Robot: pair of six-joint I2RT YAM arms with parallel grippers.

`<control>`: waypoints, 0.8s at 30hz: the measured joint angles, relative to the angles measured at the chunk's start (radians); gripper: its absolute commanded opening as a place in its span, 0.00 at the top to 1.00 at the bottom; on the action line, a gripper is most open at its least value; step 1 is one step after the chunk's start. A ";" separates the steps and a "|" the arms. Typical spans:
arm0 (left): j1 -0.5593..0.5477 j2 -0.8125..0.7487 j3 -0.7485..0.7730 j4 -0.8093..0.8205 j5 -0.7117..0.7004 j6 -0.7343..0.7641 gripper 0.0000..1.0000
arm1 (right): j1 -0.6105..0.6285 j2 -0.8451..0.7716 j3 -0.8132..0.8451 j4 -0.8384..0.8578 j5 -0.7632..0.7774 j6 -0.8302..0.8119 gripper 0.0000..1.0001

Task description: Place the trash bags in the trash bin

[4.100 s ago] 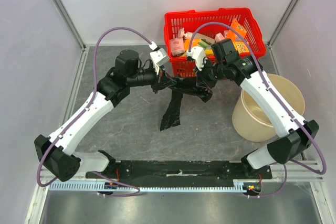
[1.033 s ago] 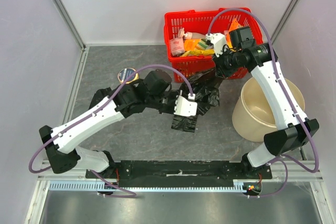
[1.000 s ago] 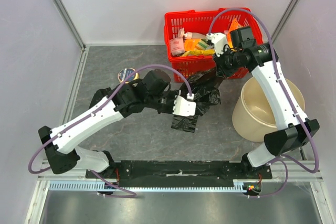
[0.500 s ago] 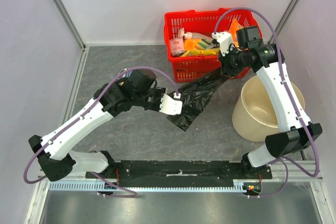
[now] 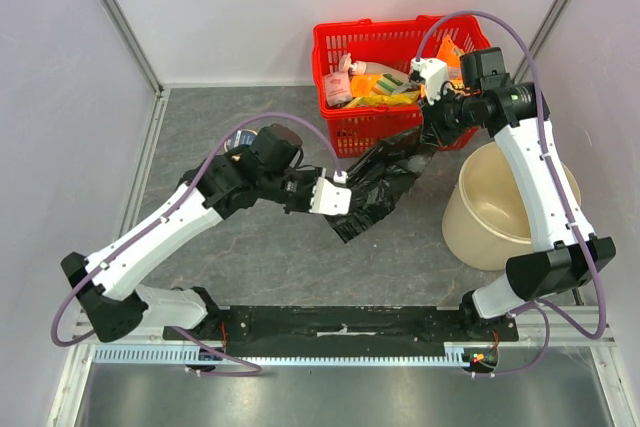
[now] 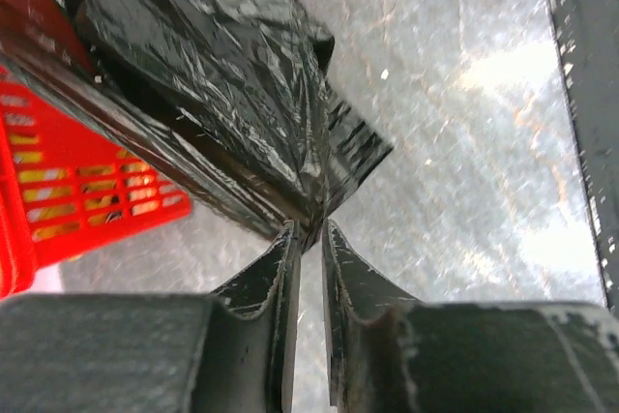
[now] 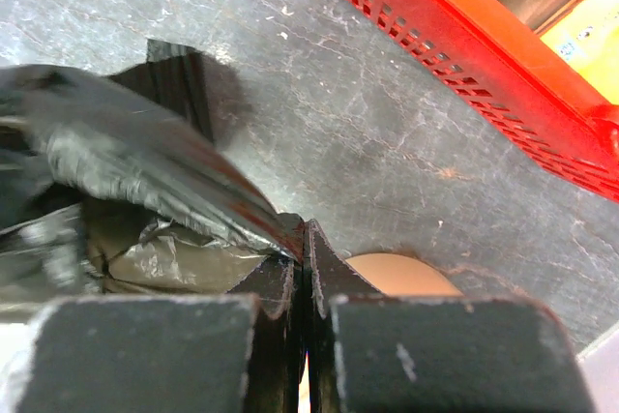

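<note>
Trash bag (image 5: 375, 179), black and crumpled, stretched across mid-frame, outside and left of the trash bin (image 5: 475, 227) (beige, at right). Right gripper (image 7: 302, 239) pinches its upper corner; left gripper (image 6: 308, 235) stands slightly parted, the bag's lower fold at its tips.

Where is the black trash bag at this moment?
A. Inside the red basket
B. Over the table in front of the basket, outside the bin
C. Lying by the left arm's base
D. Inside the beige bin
B: the trash bag stretches from the right hand, shut on its upper end, down toward the left hand, in front of the basket and beside the bin, not in it.
</note>
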 measured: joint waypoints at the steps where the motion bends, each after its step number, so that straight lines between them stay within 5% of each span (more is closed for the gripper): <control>1: 0.001 0.010 -0.003 0.017 0.020 -0.019 0.88 | -0.003 0.000 0.000 0.000 -0.008 0.000 1.00; 2: 0.001 0.021 -0.003 0.034 0.041 -0.037 0.98 | -0.005 0.000 0.000 0.000 -0.018 0.000 1.00; 11: 0.001 0.117 0.044 0.141 0.203 -0.169 0.97 | -0.005 0.005 -0.045 -0.001 -0.082 0.000 1.00; 17: -0.019 0.135 0.046 0.261 0.208 -0.251 0.52 | -0.005 0.014 -0.031 -0.013 -0.132 0.000 1.00; 24: -0.225 0.228 0.011 0.435 -0.101 -0.283 0.33 | -0.005 0.032 0.030 -0.030 -0.187 0.011 1.00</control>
